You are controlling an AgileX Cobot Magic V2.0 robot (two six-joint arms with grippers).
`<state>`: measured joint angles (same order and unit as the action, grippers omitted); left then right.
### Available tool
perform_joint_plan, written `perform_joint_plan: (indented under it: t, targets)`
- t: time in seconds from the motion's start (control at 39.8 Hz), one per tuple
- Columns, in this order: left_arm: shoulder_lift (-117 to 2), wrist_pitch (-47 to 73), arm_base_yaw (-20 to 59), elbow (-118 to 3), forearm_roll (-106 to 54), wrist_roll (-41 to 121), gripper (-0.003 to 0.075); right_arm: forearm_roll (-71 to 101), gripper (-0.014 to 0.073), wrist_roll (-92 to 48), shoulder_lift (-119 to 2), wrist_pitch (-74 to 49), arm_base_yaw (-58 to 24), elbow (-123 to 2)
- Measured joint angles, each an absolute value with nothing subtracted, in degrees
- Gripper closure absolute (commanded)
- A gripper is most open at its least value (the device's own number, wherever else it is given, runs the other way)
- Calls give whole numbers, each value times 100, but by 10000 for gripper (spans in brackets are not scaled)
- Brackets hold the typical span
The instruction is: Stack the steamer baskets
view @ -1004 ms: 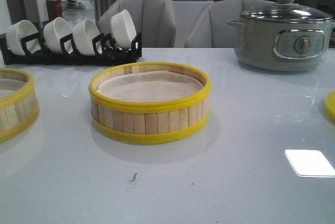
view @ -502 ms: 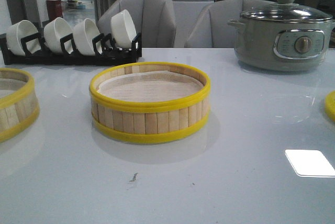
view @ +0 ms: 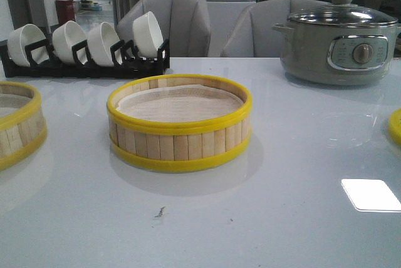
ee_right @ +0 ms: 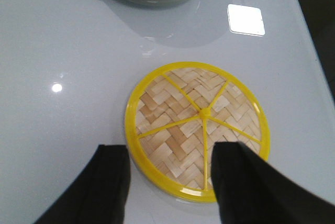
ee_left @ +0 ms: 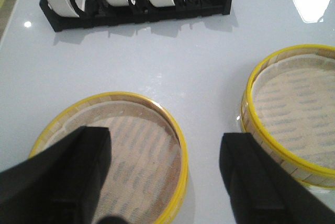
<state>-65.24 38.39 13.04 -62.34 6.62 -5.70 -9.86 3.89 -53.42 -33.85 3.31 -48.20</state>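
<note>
Far left on the white table (view: 282, 218), one steamer basket (view: 17, 124) sits half cut off by the edge of the front view, paper liner inside. The left gripper (ee_left: 165, 174) hangs right above it in the left wrist view, fingers (ee_left: 73, 166) spread wide with nothing between them; the basket (ee_left: 112, 150) lies under that gap, not touched as far as the picture shows. Behind it, at the far left of the table, a black dish rack (view: 84, 61) holds four white bowls (view: 148, 32) standing on edge.

In the middle of the table sits the second steamer basket (view: 180, 123), upright, yellow rims top and bottom, pale bamboo slats around the wall, white liner lying flat inside. It's well apart from the left one, and nothing is stacked on either of them.

Far right, a grey-green electric pot (view: 338, 46) with a glass lid stands near the far edge. Nearer on the right, a sliver of yellow rim pokes in at the frame edge, and the right wrist view shows it's a flat woven bamboo lid (ee_right: 196, 124) with a yellow knob in its centre, lying flat on the table. The right gripper (ee_right: 170, 179) hovers over it, fingers (ee_right: 107, 182) apart and holding nothing.

A bright square reflection (view: 371, 194) sits on the tabletop near the right.
</note>
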Motion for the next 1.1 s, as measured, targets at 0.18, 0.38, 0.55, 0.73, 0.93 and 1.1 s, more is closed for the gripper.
perform_joint_plan:
  t: [0.18,0.38,0.55,0.73,0.93,1.1]
  targets:
    - [-7432,3708,1304,-6234,478,-570,176,-776,134,389,-5342,-3385,331,-4820]
    - [-8546,3261,1304,-6305,394,-570,177,-695,134,389,-5342,-3325,331,-4820]
    - [-9290,2834,1304,-6325,372,-570,178,-669,134,402,-5342,-3305,331,-4820]
    - [-9889,2650,1304,-6333,372,-570,178,-592,134,402,-5342,-3305,331,-4820]
    - [-10312,2614,1304,-6333,350,-570,241,-570,134,402,-5342,-3253,331,-4820]
    - [-10356,2594,1304,-6338,350,-570,657,-562,134,402,-5342,-3123,331,-4820]
